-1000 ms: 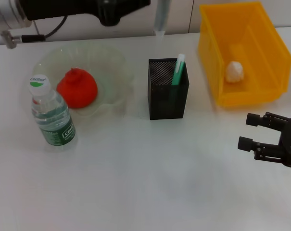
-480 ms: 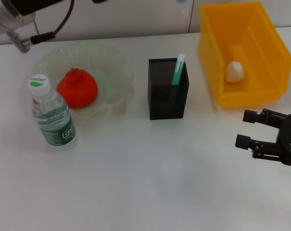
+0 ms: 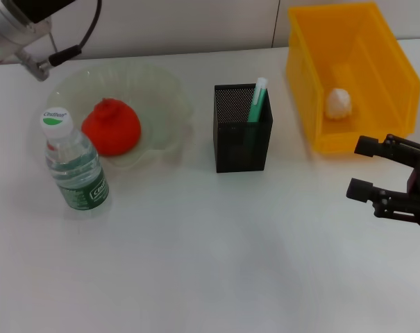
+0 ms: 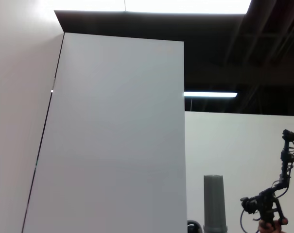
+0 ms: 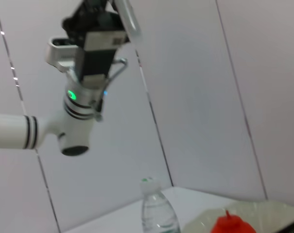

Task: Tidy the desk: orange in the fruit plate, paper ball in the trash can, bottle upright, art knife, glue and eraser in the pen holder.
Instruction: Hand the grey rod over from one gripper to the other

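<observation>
right gripper (image 3: 359, 168) sits at the right edge of the head view, well above the white desk (image 3: 210, 263), just below the front of the yellow trash can (image 3: 348, 76). its two black fingers are spread wide and it holds nothing. left arm (image 3: 19, 28) is up in the upper left corner of the head view, above the fruit plate. its gripper (image 5: 95, 22) shows in the right wrist view, lifted high in the air, but i cannot tell if those fingers are wide or closed.

most of the tidy job looks done. the orange (image 3: 111, 126) lies in the pale green fruit plate (image 3: 161, 90) at the left. the paper ball (image 3: 339, 103) lies at the bottom of the trash can at the upper right. the bottle (image 3: 73, 164) stands up straight with its cap on, just in front of the plate and touching no hand. the black mesh pen holder (image 3: 242, 132) is in the middle, and a green and white stick (image 3: 257, 99) pokes out of it.

i see no art knife, glue or eraser lying loose on the desk. they may be deep in the pen holder, but the mesh hides that, so i cannot say for sure. i also cannot tell if the left gripper has something still left to put away.
</observation>
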Robot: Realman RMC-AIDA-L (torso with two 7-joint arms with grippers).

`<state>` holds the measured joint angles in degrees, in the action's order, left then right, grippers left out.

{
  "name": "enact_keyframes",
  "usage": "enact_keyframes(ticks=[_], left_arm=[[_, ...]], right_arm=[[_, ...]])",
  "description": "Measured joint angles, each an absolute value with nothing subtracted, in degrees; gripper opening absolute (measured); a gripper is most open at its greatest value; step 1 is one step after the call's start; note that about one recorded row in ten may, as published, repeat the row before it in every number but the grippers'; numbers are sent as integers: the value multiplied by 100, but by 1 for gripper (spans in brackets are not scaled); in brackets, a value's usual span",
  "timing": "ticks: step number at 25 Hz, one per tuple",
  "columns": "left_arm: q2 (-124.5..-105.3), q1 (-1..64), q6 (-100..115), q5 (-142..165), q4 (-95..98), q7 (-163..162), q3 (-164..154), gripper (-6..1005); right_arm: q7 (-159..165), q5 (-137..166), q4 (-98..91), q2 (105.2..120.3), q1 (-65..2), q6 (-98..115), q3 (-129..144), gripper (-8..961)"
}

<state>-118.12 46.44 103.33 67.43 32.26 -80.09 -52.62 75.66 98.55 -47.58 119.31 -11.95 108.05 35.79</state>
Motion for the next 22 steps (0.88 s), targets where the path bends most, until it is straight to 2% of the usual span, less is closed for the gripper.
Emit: enact_keyframes(ticks=[22], left_arm=[[-11890, 4676, 10038, 6276, 2572, -7738, -5289, 138]], right_arm=[[7119, 7802, -4876, 11918, -1495, 11539, 3577, 813]])
